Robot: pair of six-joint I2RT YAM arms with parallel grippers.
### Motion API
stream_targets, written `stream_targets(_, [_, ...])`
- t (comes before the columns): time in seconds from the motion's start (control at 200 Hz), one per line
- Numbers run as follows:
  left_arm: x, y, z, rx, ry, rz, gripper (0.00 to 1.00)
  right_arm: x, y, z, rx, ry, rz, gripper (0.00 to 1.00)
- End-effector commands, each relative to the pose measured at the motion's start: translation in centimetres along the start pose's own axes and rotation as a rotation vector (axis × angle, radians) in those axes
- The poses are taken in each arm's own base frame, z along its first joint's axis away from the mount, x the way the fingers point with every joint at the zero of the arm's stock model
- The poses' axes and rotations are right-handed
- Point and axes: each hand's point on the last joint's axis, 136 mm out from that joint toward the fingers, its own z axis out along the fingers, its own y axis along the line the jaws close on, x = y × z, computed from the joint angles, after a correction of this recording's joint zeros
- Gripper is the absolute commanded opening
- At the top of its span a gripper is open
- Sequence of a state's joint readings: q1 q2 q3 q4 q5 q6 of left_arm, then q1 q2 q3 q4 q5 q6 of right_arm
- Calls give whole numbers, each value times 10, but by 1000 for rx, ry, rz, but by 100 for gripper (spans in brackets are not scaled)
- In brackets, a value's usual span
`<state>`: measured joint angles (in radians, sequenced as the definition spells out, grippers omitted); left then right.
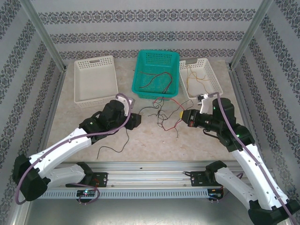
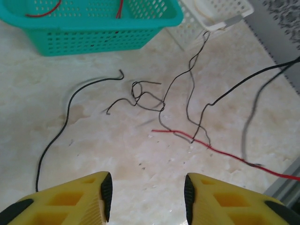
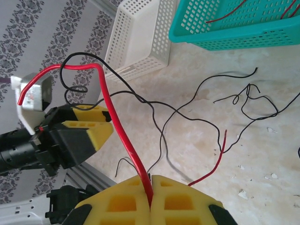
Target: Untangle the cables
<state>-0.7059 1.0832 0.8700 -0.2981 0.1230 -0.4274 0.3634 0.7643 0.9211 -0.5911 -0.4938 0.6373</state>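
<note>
Several hair-thin cables point(image 2: 162, 106), black and red, looped and crossing loosely

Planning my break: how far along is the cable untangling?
Partly done. Some thin red wires lie in the teal plastic basket and yellow-tan wires in the white basket by the right arm. In hand: the right gripper is shut on a red wire. Still to do: a knot of black wires on the table; the left gripper is open and empty.
</note>
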Motion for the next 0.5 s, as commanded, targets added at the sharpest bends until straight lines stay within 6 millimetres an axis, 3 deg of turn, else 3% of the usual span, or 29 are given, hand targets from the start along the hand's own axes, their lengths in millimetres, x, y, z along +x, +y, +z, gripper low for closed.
stream_targets(0.0, [-16,-36,-11,192,-87,10,56,1,-3,8,8,-3,-30,0])
stream_targets(0.2, [-3,-86,-9,529,-66,-31,67,5,-4,20,11,6,-31,0])
stream_targets(0.39, [7,-106,-9,629,-95,-1,74,7,1,25,3,16,-44,0])
stream_targets(0.495, [5,-105,-7,619,-129,11,76,9,5,27,-11,20,-46,0])
